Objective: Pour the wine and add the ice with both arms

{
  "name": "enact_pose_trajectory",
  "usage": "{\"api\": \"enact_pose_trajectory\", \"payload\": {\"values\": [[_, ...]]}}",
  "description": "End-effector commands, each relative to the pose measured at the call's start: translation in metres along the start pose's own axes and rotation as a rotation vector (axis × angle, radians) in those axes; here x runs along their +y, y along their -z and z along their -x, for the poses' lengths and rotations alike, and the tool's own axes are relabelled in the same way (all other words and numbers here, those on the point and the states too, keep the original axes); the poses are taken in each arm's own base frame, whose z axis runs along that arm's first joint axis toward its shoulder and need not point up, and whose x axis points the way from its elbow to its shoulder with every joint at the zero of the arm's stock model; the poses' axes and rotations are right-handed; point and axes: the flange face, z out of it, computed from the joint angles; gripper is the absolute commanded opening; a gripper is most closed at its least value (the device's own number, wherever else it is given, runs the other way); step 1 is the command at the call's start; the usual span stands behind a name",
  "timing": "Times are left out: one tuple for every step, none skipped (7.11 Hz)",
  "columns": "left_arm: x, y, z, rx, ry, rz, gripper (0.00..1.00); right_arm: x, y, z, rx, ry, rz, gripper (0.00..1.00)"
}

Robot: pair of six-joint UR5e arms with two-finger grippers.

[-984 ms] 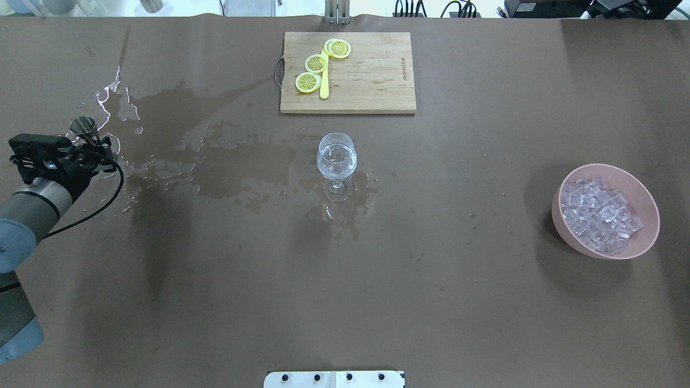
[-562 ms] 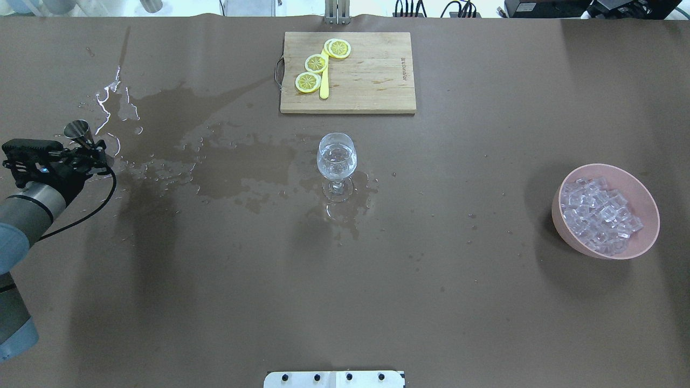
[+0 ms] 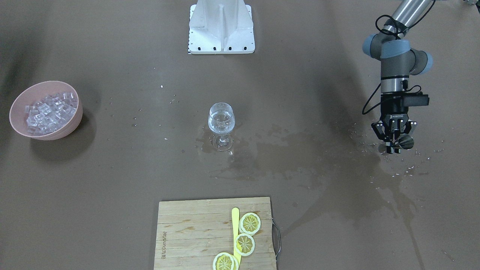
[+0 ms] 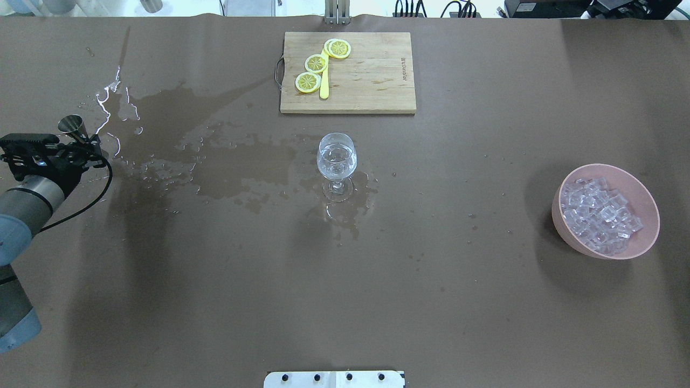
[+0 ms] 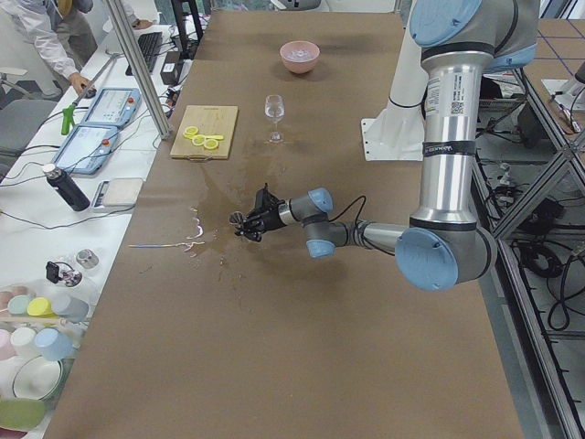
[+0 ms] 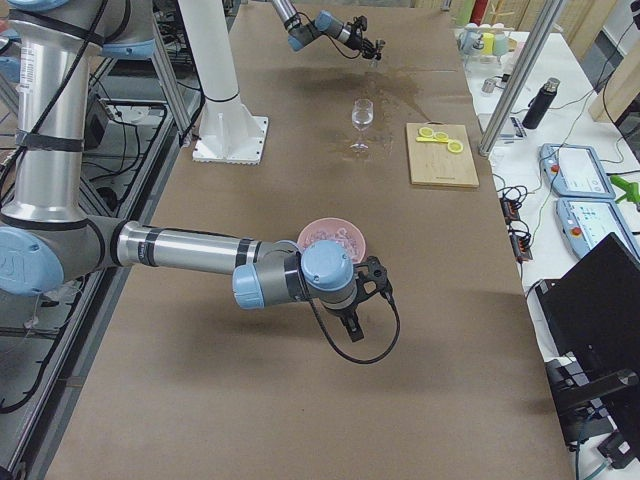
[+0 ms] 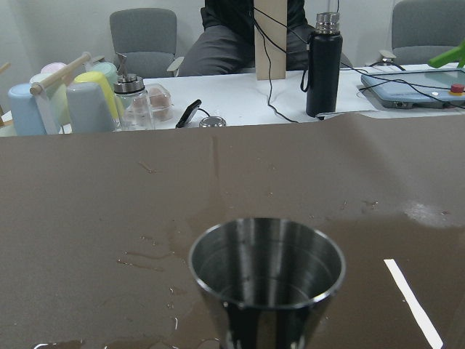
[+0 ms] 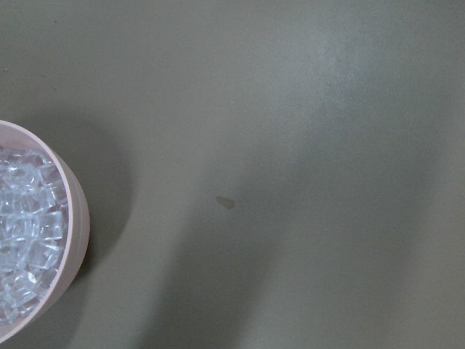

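My left gripper (image 4: 81, 150) is shut on a small steel jigger (image 4: 70, 124) at the table's far left, over a wet patch; it also shows in the front view (image 3: 393, 145). The jigger (image 7: 267, 273) stands upright and looks empty inside. A stemmed wine glass (image 4: 337, 157) with a little clear wine stands mid-table, far from the left gripper. A pink bowl (image 4: 562, 189) heaped with ice cubes (image 4: 598, 215) sits at the right. My right gripper (image 6: 352, 322) hangs beside the bowl (image 8: 78, 218), wide open.
A wooden cutting board (image 4: 372, 81) with four lemon slices (image 4: 316, 63) and a yellow utensil lies behind the glass. Spilled liquid (image 4: 178, 151) spreads from the glass to the left gripper. The white base block (image 4: 334, 379) is at the near edge.
My left gripper has moved a little further left and away with the jigger in it. The glass and bowl have not moved.
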Motion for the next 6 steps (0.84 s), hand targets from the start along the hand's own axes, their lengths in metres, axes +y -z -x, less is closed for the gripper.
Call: {"api": "enact_pose_trajectory", "payload": {"values": [[0.0052,-0.0102,0.0000,-0.013,0.015,0.005,0.00,-0.0024,0.0020,0.0019,0.003,0.006,-0.004,1.00],[0.0087,-0.0178,-0.0033,-0.017,0.027,0.007,0.00,-0.0024,0.0020,0.0020,0.003,0.006,-0.004,1.00],[0.0112,-0.0180,-0.0040,-0.006,0.029,0.029,0.10,-0.0024,0.0020,0.0020,0.003,0.006,-0.004,1.00],[0.0106,-0.0183,-0.0040,0.002,0.030,0.044,0.25,-0.0028,0.0024,0.0024,0.003,0.006,-0.005,1.00],[0.0098,-0.0182,-0.0025,0.008,0.032,0.052,0.28,-0.0037,0.0027,0.0026,0.003,0.007,-0.006,1.00],[0.0056,-0.0194,0.0001,0.019,0.033,0.072,0.81,-0.0037,0.0027,0.0026,0.003,-0.005,-0.006,1.00]]}}
